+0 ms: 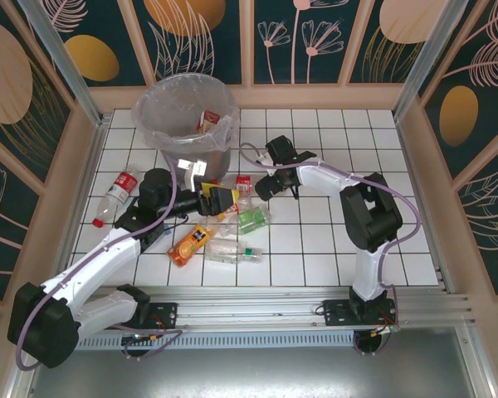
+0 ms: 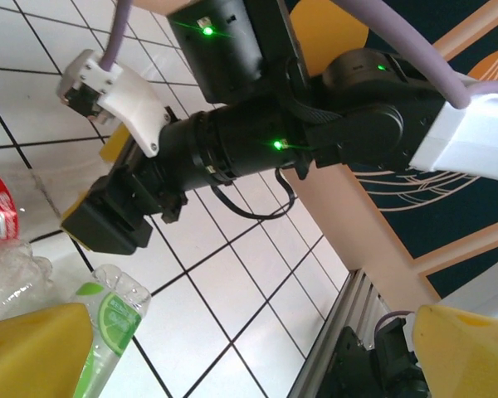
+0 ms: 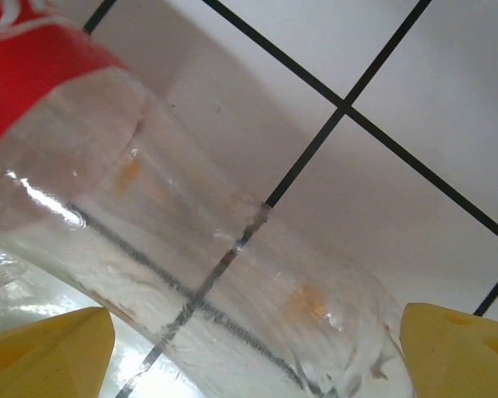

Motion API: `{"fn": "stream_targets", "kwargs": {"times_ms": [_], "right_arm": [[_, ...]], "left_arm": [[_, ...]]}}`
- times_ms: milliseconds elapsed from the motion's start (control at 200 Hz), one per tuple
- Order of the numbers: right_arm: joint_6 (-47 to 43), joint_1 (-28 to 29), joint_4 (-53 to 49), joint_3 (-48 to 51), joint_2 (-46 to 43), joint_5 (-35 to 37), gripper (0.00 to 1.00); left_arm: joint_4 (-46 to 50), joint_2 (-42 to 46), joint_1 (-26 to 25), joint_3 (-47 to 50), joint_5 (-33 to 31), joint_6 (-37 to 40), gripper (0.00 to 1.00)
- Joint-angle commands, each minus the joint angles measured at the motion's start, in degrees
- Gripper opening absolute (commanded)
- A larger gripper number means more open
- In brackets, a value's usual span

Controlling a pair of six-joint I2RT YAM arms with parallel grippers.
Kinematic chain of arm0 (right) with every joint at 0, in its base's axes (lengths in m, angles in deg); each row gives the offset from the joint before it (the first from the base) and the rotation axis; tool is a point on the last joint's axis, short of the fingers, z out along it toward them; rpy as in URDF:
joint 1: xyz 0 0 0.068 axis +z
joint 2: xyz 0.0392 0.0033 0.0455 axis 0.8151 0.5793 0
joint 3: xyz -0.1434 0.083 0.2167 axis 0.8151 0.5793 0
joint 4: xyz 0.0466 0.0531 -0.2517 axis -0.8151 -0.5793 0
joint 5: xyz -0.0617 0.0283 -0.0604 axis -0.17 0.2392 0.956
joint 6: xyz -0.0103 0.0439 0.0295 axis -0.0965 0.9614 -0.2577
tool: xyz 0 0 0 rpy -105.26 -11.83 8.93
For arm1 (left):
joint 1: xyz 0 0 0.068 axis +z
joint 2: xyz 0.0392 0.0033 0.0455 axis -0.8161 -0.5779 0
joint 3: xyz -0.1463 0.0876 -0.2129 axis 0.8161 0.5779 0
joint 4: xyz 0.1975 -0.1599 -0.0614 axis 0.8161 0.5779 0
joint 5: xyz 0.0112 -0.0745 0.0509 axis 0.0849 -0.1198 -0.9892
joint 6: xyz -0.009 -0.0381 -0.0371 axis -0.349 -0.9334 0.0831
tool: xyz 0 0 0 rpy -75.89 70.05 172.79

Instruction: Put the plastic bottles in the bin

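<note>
The right fingers [image 3: 50, 352], blunt yellow wedges, stood apart on either side of a red-labelled bottle [image 3: 191, 249] lying flat on the table [image 3: 415, 99]. Whether they touched it could not be told. The bottle's wall was clear, thin and creased, and the black lines of the white tiles showed through it. Behind the fingers, the right arm [image 1: 315, 176] ran back in a smooth white shell to a black elbow toward the table's right edge, then dropped to its base at the near edge.

The left fingers [image 2: 33, 352], of the same yellow plastic, were spread wide with nothing between them, facing the right arm's black wrist. Beside one of them lay a green-labelled bottle [image 2: 108, 319], ribbed and crumpled. The left arm [image 1: 91, 265] stretched from the near left corner diagonally toward the table's middle.

Near the middle also lay an orange bottle [image 1: 191, 243] and a clear bottle [image 1: 232, 253] with a green cap. A second red bottle [image 1: 118, 192] lay toward the left edge. The bin [image 1: 149, 124], round and grey with a filmy clear liner, stood at the far edge left of centre, with a lone carton [image 1: 209, 122] inside.
</note>
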Motion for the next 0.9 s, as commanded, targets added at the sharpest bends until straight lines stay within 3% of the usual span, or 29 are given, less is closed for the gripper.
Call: {"fn": "stream_targets", "kwargs": {"times_ms": [0,300,686,891], "right_arm": [[-1.34,-0.1,-1.23,-1.81,2.31,-1.21,0.89],[1.11,-0.1,-0.93,1.56,1.02,2.35,0.83],[10.38,-2.91,-0.92,14.29,-12.27,4.65,0.82],[13.13,-0.79,-2.67,16.33,-18.46,5.37,0.88]], "left_arm": [[-3.2,-0.18,-0.56,0.65,-0.18,-0.71,0.99],[-3.38,-0.8,-0.77,0.63,-0.64,-1.1,0.98],[-5.13,-2.45,-1.39,0.88,-0.33,-1.66,0.99],[-5.18,-2.43,-1.67,1.08,-0.42,-1.64,0.98]]}}
